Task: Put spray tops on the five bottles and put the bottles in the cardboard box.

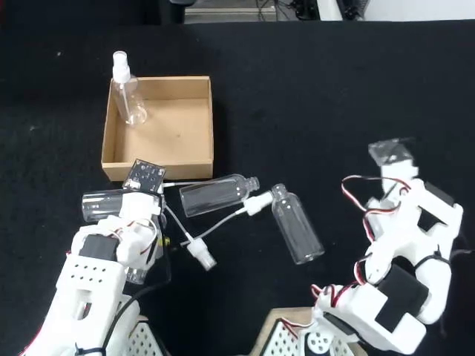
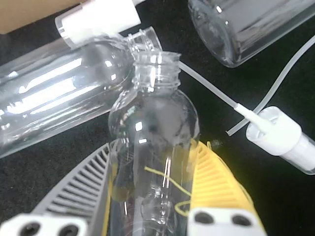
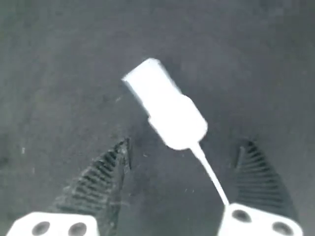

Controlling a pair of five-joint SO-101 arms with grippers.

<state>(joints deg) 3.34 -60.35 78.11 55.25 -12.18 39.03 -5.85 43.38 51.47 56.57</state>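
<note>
Ribs on the left gripper [image 2: 153, 162] bite the round body of a clear uncapped bottle [image 2: 153, 123]. The jaws are clamped on it below the shoulder, and its threaded neck points away from the wrist. I'd guess it is light, thin-walled and slick, likely to twist or dent under a harder squeeze, so the mid-body hold looks right.

Just past its mouth lies a second bottle [image 2: 54, 98], neck close against neck, though I cannot tell if they touch. Off to the yellow jaw's side rests a white spray top [image 2: 283, 140], a hard plastic cap with a thin, limp dip tube.

Over at the other arm, the right gripper [image 3: 186, 145] hangs with its jaws spread wide. Another spray top [image 3: 170, 110] lies on the black cloth [image 3: 49, 49] just ahead, its tube running back between them. It looks best pinched across the stubby cap, not the tube.

Farther out from the left gripper sits the cardboard box [image 1: 194, 170], with one finished bottle [image 1: 130, 100] in its far corner.
</note>
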